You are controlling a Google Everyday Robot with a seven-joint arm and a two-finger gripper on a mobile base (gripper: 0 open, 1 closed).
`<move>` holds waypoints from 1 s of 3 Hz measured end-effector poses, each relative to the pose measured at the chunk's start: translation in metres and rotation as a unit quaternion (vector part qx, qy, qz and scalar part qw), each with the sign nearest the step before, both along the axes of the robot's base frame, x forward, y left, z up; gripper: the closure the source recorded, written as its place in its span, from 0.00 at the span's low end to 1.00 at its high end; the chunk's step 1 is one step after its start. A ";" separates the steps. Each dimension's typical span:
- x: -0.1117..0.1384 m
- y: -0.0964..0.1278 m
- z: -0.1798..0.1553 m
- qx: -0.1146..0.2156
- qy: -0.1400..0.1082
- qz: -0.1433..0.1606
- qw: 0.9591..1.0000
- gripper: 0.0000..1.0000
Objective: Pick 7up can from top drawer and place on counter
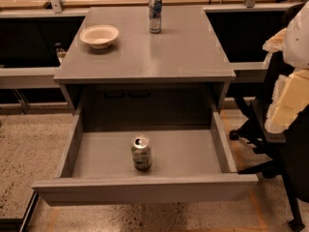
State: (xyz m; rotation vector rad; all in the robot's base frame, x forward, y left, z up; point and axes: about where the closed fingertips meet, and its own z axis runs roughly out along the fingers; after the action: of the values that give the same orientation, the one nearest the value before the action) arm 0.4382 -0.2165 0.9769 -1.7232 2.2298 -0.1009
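7up can upright in drawer. Your gripper sits far right, fully open. A sideways nudge could topple it.

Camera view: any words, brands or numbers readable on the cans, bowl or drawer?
7up can in the top drawer: print too blurred to read.
Slim blue-and-silver can on the counter: markings unreadable.
White bowl: no text.
Gripper, at the right edge, beside the drawer: no label seen.
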 end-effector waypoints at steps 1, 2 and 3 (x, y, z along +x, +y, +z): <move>0.000 0.000 0.000 0.000 0.000 0.000 1.000 0.00; 0.000 0.004 -0.003 0.007 -0.001 0.004 1.000 0.00; 0.006 0.019 -0.028 0.053 -0.001 0.029 0.998 0.00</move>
State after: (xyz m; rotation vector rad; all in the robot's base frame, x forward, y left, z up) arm 0.4441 -0.1979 0.9490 -1.7289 2.1412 0.0298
